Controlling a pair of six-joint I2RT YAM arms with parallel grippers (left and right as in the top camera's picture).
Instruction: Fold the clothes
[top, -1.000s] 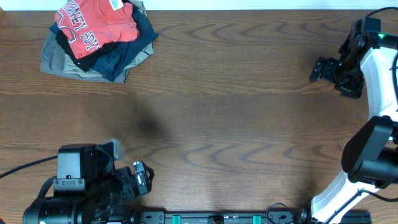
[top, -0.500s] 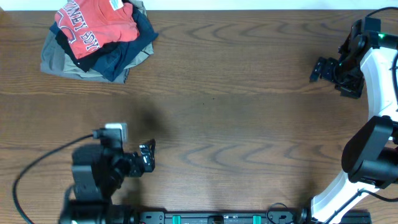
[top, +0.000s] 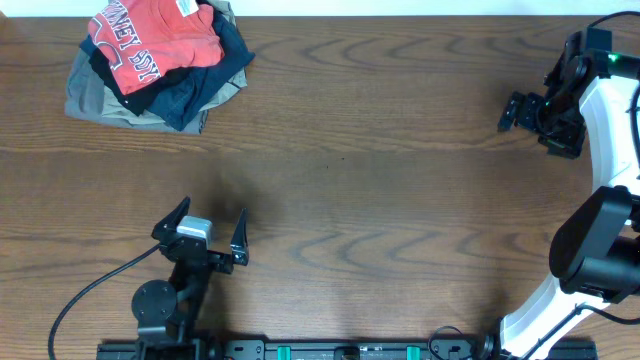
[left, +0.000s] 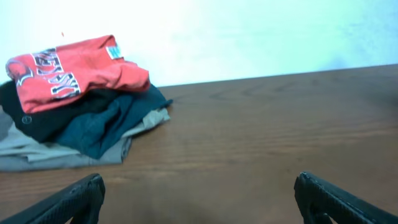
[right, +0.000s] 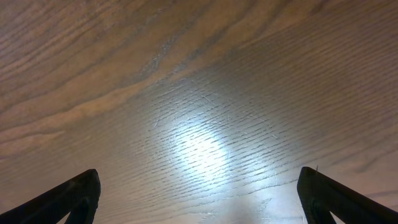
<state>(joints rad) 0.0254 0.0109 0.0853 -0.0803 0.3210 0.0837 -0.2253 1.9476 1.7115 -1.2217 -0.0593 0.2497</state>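
The coral-red T-shirt (top: 150, 38) lies folded on top of a stack of garments at the far left corner of the table; its white-outlined lettering faces up. It also shows in the left wrist view (left: 71, 71). My left gripper (top: 208, 230) is open and empty near the front edge, well short of the stack and pointing toward it; its fingertips show in the left wrist view (left: 199, 199). My right gripper (top: 510, 112) is open and empty at the far right; in its wrist view (right: 199, 196) only bare wood shows between the fingers.
Under the red shirt lie black (top: 150, 95), navy (top: 205, 85) and grey (top: 95, 100) folded garments. The brown wooden table (top: 380, 190) spans the view. The right arm's white base (top: 600, 250) stands at the right edge.
The left arm has swung out from the front left corner toward the table's middle, its gripper turning to face the stack with fingers spread. The right arm has not moved.
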